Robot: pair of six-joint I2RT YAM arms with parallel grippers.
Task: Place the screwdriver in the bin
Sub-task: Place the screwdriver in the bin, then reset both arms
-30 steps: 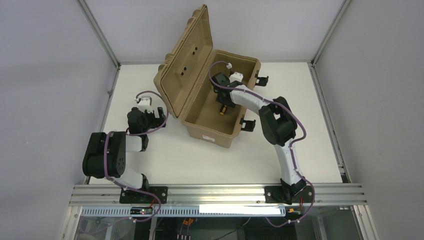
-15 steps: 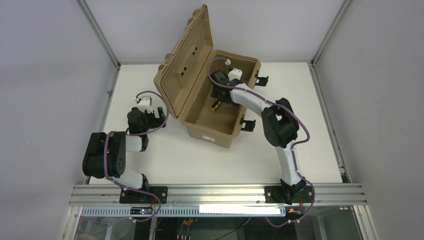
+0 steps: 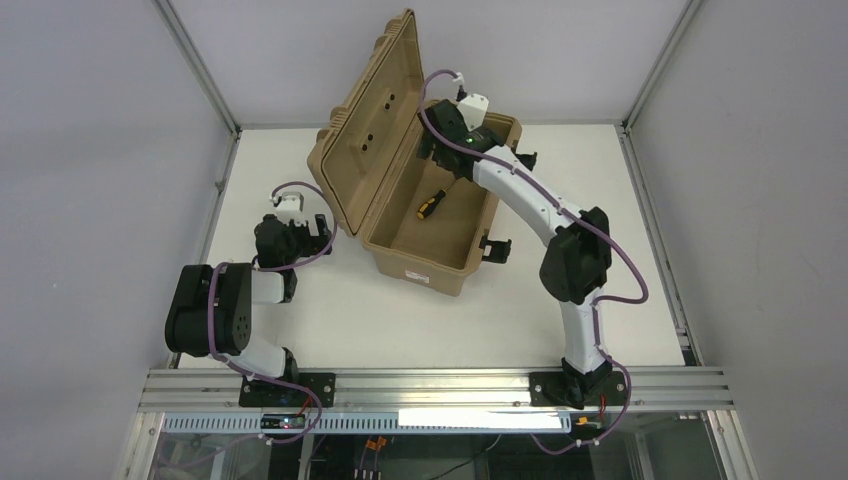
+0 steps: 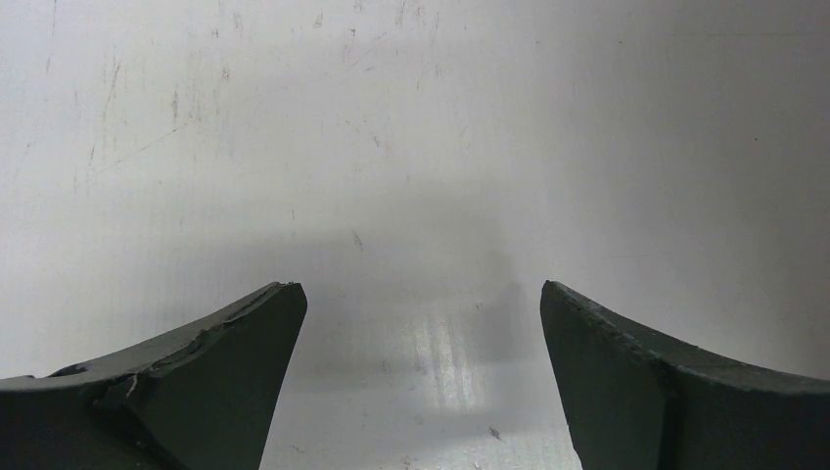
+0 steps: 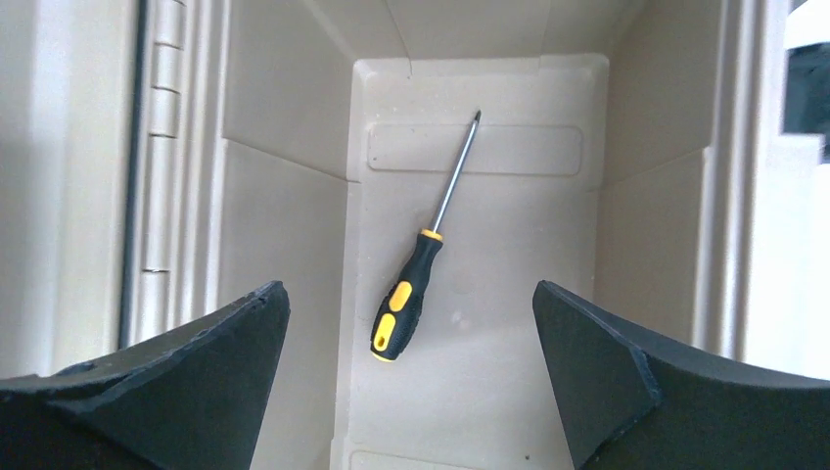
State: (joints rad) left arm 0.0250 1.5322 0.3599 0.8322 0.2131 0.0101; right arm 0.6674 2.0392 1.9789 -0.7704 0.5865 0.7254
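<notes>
My right tool (image 5: 408, 290) hangs wide open above the bin (image 3: 440, 268), holding nothing; the screwdriver (image 5: 409, 299) lies flat on its floor (handle nearer me, tip away). My left tool (image 4: 421, 290) is open too, just over the white tabletop (image 4: 391, 117), outside the bin.

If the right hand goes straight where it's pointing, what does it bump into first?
Probably the screwdriver lying on the bin floor, in line between the fingers of the open right hand, though depth is unclear.

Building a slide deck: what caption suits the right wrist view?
Open right claw above the screwdriver lying flat inside the bin.
</notes>
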